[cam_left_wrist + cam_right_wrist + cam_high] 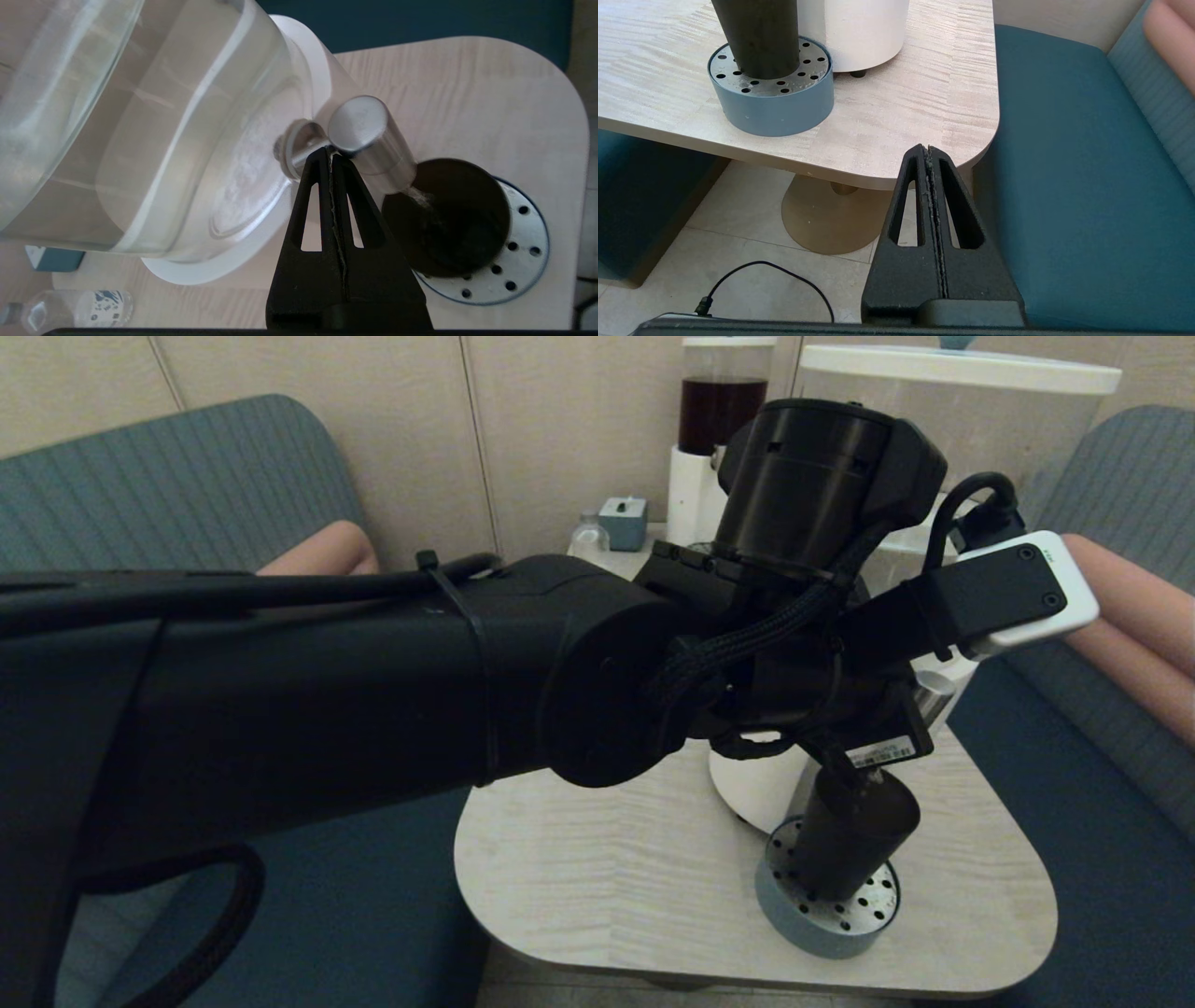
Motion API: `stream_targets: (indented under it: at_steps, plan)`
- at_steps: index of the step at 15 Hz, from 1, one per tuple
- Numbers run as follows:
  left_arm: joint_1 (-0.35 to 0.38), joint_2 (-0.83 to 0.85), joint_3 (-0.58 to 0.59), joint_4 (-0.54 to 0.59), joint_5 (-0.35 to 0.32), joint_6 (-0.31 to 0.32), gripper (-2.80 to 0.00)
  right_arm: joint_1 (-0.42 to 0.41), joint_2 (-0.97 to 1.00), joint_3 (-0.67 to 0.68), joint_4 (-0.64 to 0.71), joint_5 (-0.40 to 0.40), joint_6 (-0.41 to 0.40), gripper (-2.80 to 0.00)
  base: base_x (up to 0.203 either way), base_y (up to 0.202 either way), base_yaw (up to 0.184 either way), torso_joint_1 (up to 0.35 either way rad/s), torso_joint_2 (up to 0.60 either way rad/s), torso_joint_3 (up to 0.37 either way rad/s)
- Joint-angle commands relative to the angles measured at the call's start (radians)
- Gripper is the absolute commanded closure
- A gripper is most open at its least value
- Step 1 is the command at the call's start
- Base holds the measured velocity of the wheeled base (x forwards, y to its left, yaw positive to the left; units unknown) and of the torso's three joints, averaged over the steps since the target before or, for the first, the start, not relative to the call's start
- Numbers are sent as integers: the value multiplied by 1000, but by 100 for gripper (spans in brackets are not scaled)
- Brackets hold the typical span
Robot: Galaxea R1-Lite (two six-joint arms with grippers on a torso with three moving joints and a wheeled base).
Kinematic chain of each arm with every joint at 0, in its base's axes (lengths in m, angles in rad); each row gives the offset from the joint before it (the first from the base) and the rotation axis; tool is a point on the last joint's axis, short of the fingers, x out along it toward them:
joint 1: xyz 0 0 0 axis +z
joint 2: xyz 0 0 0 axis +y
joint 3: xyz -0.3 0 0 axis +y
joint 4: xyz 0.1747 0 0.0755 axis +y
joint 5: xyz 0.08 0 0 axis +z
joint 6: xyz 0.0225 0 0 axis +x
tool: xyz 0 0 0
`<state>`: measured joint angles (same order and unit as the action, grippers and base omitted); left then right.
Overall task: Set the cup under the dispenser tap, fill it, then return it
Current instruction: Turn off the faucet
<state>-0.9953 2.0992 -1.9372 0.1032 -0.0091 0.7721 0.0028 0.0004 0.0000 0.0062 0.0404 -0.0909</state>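
Note:
The black cup (854,840) stands upright on a round blue drip tray (822,919) with a perforated steel top, right below the steel dispenser tap (369,140). In the left wrist view a pale stream (420,198) runs from the spout's mouth into the cup (448,219). My left gripper (330,151) is shut with nothing between its fingers, and its tips touch the tap where the stem meets the spout. My right gripper (928,149) is shut and empty, low beside the table's front right corner. The cup's base (759,37) shows on the tray (773,102).
The big dispenser has a clear tank (140,116) on a white base (766,784). Behind it stand a smaller dispenser with dark liquid (719,411), a small clear bottle (588,537) and a blue-grey box (624,521). Teal sofas flank the pale wooden table (607,877).

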Motion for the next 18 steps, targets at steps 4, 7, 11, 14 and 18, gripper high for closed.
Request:
stream_targets:
  at_steps: [4, 7, 11, 14, 18]
  plan:
    - [6, 10, 0, -17, 0, 6, 0, 0, -1, 2, 0, 1, -1, 0, 0, 0, 0, 0, 0, 0]
    - [7, 25, 0, -51, 0, 6, 0, 0, -1, 1, 0, 1, -1, 0, 0, 0, 0, 0, 0, 0]
    - [7, 28, 3, -60, 3, 13, 0, 0, -2, 2, 0, 1, -1, 0, 0, 0, 0, 0, 0, 0]
    - [7, 30, 3, -60, 3, 13, 0, 0, -1, 2, 0, 1, -1, 0, 0, 0, 0, 0, 0, 0]
    - [7, 44, 3, -77, 1, 15, 0, 0, -1, 0, 0, 1, -1, 0, 0, 0, 0, 0, 0, 0]
